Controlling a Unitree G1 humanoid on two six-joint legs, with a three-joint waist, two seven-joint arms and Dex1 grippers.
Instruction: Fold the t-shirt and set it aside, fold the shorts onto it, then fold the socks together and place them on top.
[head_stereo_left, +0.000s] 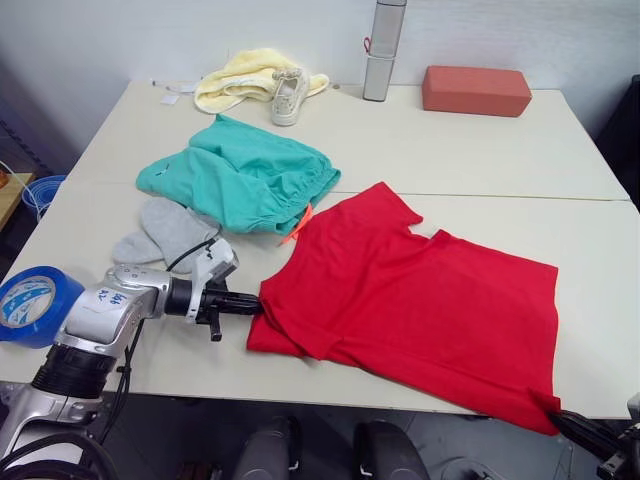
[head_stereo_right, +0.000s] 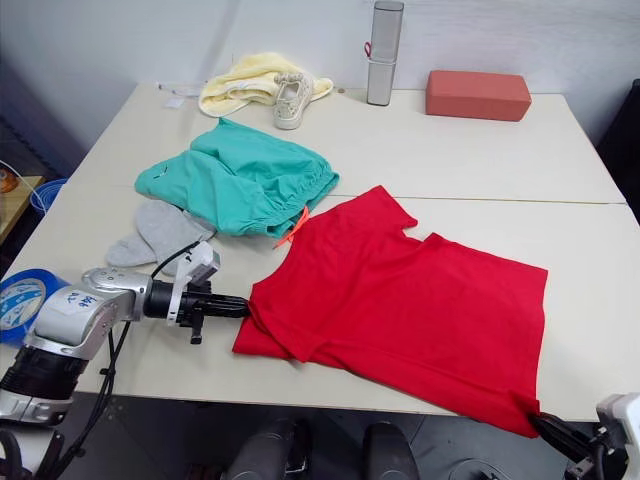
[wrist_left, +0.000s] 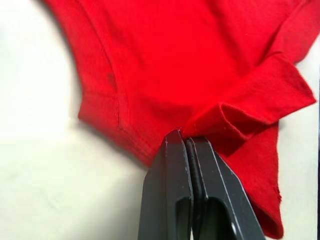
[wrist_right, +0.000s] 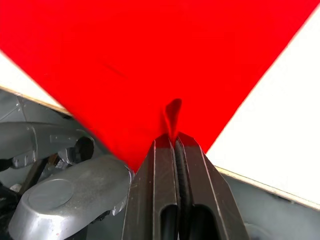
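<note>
The red t-shirt (head_stereo_left: 420, 310) lies spread on the near half of the table. My left gripper (head_stereo_left: 257, 304) is shut on the t-shirt's left edge, where the wrist view shows a fold of red cloth (wrist_left: 235, 125) pinched between the fingers. At the near right table edge my right gripper (head_stereo_left: 562, 421) is shut on the t-shirt's bottom corner (wrist_right: 172, 112). The teal shorts (head_stereo_left: 245, 178) lie crumpled behind the shirt, orange drawstring (head_stereo_left: 297, 226) showing. The grey socks (head_stereo_left: 165, 232) lie together left of the shorts, just behind my left arm.
A roll of blue tape (head_stereo_left: 30, 303) sits at the table's near left edge. At the back stand a pale yellow cloth (head_stereo_left: 245, 75), a white shoe (head_stereo_left: 288, 95), a silver bottle (head_stereo_left: 382, 50) and a red brick (head_stereo_left: 475, 90).
</note>
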